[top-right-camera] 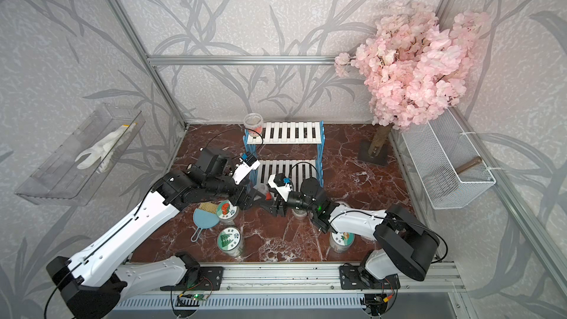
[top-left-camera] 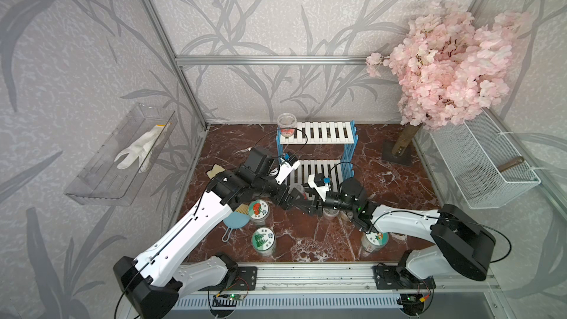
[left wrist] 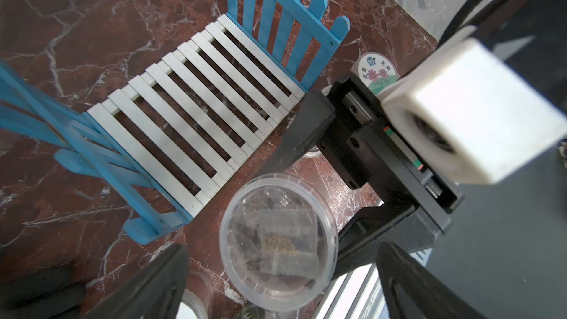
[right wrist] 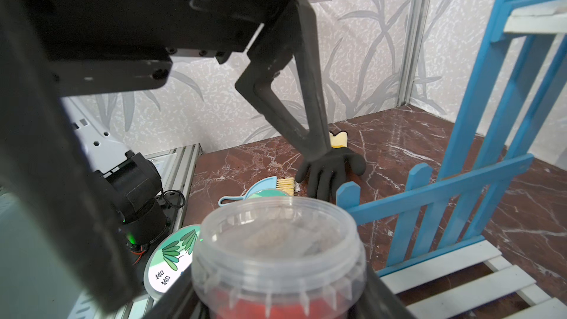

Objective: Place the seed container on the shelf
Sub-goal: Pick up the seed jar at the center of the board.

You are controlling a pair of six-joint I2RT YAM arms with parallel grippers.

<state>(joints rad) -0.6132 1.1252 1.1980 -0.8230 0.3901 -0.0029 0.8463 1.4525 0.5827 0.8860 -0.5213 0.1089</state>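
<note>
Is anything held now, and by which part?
The right gripper is shut on the seed container, on its sides near the red end. The left gripper is open around it.

light was soft, even; glare lay on the table [top-left-camera: 310,251] before the shelf [top-left-camera: 320,140]; the seed container [right wrist: 277,250] looked blurred.

Left arm [top-left-camera: 196,219]: white-and-black, stretched forward and inward.
Left gripper [left wrist: 282,250]: black jaws spread wide, gripping nothing.
Right gripper [right wrist: 279,299]: black jaws clamped on clear round plastic seed container [right wrist: 276,240] between them.
</note>
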